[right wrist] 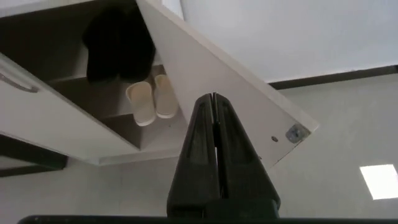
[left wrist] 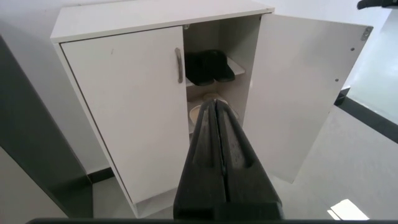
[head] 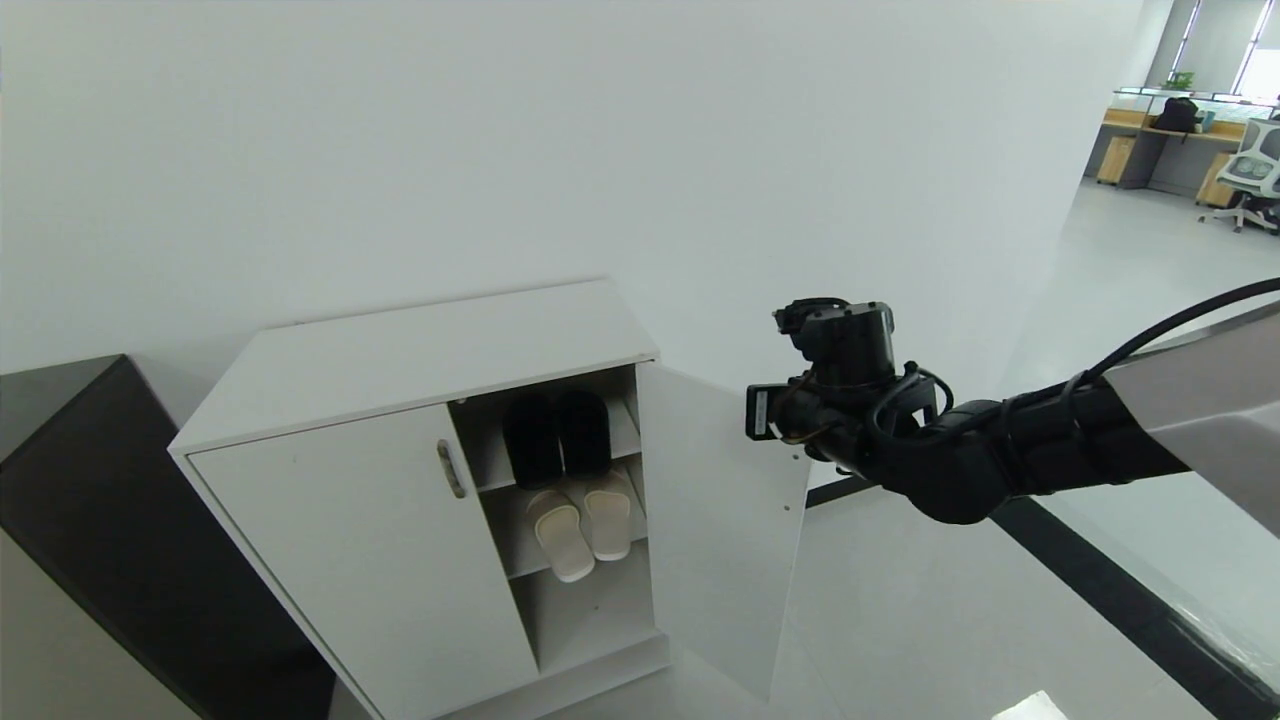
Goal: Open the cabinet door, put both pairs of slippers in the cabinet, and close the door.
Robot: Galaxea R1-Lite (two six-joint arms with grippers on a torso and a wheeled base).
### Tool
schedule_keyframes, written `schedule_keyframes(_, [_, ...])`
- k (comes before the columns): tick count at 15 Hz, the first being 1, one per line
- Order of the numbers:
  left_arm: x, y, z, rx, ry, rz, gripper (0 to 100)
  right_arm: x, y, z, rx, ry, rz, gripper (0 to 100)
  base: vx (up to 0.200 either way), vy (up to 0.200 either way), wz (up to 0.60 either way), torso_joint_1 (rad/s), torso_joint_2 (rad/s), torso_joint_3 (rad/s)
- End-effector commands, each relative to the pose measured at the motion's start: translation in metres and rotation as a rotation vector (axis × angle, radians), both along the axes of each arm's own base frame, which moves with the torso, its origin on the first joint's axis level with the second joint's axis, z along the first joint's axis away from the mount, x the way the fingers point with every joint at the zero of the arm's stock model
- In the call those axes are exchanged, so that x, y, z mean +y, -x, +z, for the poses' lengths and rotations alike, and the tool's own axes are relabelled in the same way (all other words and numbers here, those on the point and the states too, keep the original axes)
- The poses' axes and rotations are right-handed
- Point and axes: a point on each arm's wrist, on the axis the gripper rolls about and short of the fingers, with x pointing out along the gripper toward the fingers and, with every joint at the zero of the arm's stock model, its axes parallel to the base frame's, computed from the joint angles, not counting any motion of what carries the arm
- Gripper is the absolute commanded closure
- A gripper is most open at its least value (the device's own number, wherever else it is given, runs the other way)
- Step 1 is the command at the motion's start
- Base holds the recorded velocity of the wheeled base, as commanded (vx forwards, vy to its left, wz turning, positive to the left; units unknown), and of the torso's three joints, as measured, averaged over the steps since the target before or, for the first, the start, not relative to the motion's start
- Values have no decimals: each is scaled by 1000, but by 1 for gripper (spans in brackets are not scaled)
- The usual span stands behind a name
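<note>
Now your cabinet stands against the wall with one door shut and the open door swung wide on the right. The black slippers sit side by side on the top shelf. The cream slippers lie on the shelf just below, one poking past its front edge. Your right claw has its fingers pressed together, holding nothing, near the open door's free edge; whether it touches is unclear. Your left claw is likewise pinched together and empty, pointing at the cabinet's front.

Head view downward, both wrist views toward the open cabinet
</note>
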Motion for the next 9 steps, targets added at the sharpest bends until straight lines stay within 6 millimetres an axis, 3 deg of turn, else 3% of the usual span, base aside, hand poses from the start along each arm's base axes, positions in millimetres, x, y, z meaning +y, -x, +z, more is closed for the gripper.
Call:
schedule_keyframes(1, [0, 0, 0, 1, -1, 0, 100, -19, -13, 0, -5, -1, -52, 100, 0, 0, 0, 0, 0, 0])
schedule_keyframes(5, [0, 0, 0, 1, 0, 0, 100, -40, -43, -21, 29, 10, -96, 100, 0, 0, 0, 0, 0, 0])
schedule_keyframes(9, [0, 0, 0, 1, 0, 0, 100, -40, -52, -37, 57, 26, -103, 100, 0, 0, 0, 0, 0, 0])
